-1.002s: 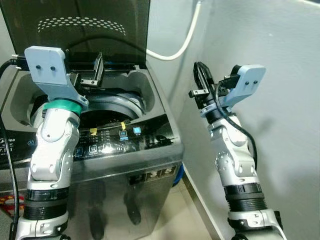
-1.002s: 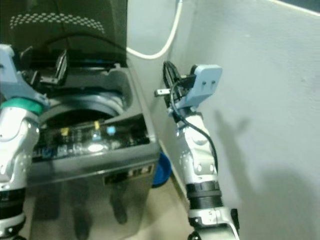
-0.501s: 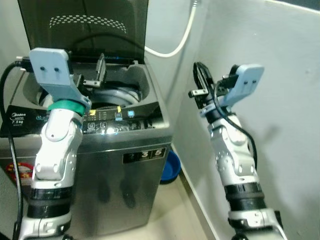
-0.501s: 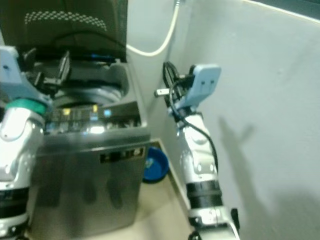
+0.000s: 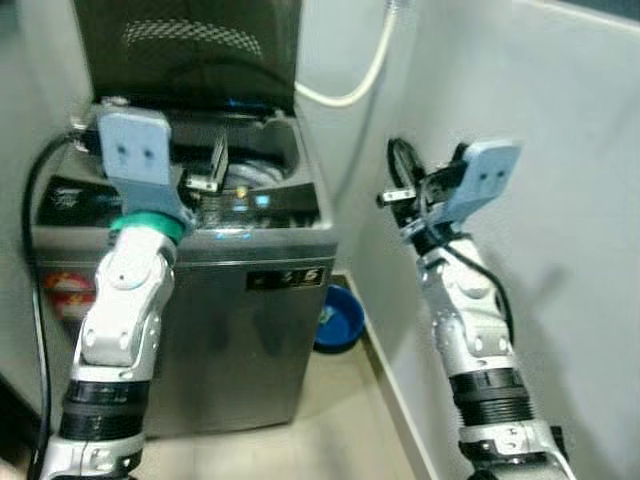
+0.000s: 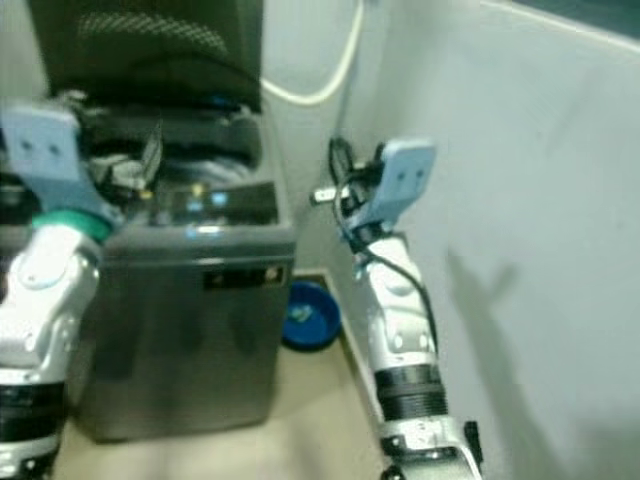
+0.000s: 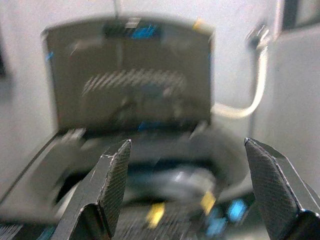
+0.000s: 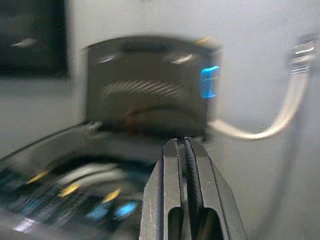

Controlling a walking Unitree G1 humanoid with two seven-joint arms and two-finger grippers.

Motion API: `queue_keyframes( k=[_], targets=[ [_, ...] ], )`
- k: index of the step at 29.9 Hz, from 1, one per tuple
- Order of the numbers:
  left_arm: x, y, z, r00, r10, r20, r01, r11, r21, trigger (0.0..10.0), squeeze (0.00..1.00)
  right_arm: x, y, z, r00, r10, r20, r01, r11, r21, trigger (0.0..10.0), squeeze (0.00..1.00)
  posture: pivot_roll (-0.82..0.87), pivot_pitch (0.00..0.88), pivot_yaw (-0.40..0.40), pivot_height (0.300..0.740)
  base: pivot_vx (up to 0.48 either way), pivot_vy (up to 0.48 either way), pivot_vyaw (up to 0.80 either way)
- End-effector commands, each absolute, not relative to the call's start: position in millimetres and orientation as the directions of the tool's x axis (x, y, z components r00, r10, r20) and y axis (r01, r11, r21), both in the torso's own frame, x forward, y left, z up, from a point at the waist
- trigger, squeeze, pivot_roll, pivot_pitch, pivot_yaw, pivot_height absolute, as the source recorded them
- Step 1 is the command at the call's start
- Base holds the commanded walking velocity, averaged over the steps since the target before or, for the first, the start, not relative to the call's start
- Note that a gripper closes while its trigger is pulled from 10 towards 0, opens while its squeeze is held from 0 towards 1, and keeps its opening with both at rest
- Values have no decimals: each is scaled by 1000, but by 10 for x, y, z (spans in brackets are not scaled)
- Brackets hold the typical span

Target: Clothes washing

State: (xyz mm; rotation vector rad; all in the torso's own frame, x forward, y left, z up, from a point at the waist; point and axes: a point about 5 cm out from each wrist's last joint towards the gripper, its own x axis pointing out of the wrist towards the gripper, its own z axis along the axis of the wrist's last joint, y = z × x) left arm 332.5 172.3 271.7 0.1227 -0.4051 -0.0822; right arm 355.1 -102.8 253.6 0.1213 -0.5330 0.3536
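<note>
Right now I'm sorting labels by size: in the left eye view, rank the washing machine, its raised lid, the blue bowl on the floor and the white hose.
1. Washing machine
2. Lid
3. White hose and blue bowl: too alike to rank.

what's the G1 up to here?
It stands facing a top-load washing machine with the lid up. The left tool hovers open at the tub opening, holding nothing. The right tool is shut and empty, raised beside the machine near the wall. A white hose runs along the wall, and a blue basin sits on the floor beside the washer.
</note>
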Motion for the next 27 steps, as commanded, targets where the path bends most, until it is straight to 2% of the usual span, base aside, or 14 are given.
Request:
queue_keyframes(
  k=[1, 7, 15, 17, 18, 19, 22, 24, 25, 27],
  targets=[
    [3331, 1598, 2508, 944, -173, 281, 126, 976, 177, 10000, 0, 3597, -1146, 2297, 865, 249, 436, -288, 957, 24, 10000, 0, 107, 0, -63, 731, 0, 0, 775],
    [3174, 1284, 1974, 946, -301, 121, 270, 937, 222, 10000, 0, 3595, -1351, 1677, 962, 150, 226, -156, 988, 6, 10000, 0, 110, 0, -63, 731, 0, 0, 772],
    [3106, 1269, 1617, 953, -304, 9, 296, 934, 199, 10000, 0, 3536, -1454, 1380, 987, 95, 129, -95, 995, -10, 10000, 0, 101, 5, -56, 731, 0, 0, 769],
    [3068, 1278, 1459, 954, -298, -42, 301, 935, 187, 10000, 0, 3501, -1503, 1245, 994, 71, 83, -70, 997, -19, 10000, 0, 97, 8, -56, 731, 0, 0, 769],
    [3006, 1292, 1217, 950, -288, -120, 305, 938, 165, 10000, 0, 3435, -1546, 1028, 998, 62, 3, -61, 997, -44, 10000, 0, 97, 8, -56, 731, 0, 0, 769],
    [2906, 1308, 935, 939, -274, -209, 309, 938, 158, 10000, 0, 3329, -1578, 758, 993, 65, -97, -72, 995, -72, 10000, 0, 86, 8, -56, 731, 0, 0, 769],
    [2813, 1316, 734, 926, -268, -268, 316, 936, 156, 10000, 0, 3230, -1604, 554, 982, 65, -176, -82, 993, -89, 10000, 0, 86, 8, -56, 731, 0, 0, 769],
    [2641, 1350, 398, 898, -240, -370, 313, 938, 152, 10000, 0, 2996, -1677, 164, 938, 51, -343, -90, 991, -98, 10000, 0, 81, 5, -52, 731, 0, 0, 766],
    [2641, 1350, 398, 898, -240, -370, 313, 938, 152, 10000, 0, 2996, -1677, 164, 938, 51, -343, -90, 991, -98, 10000, 0, 81, 5, -52, 731, 0, 0, 763],
    [2543, 1405, 189, 878, -202, -433, 289, 946, 146, 10000, 0, 2781, -1740, -102, 886, 34, -462, -99, 988, -118, 10000, 0, 78, 1, -48, 731, 0, 0, 763]
  ],
)
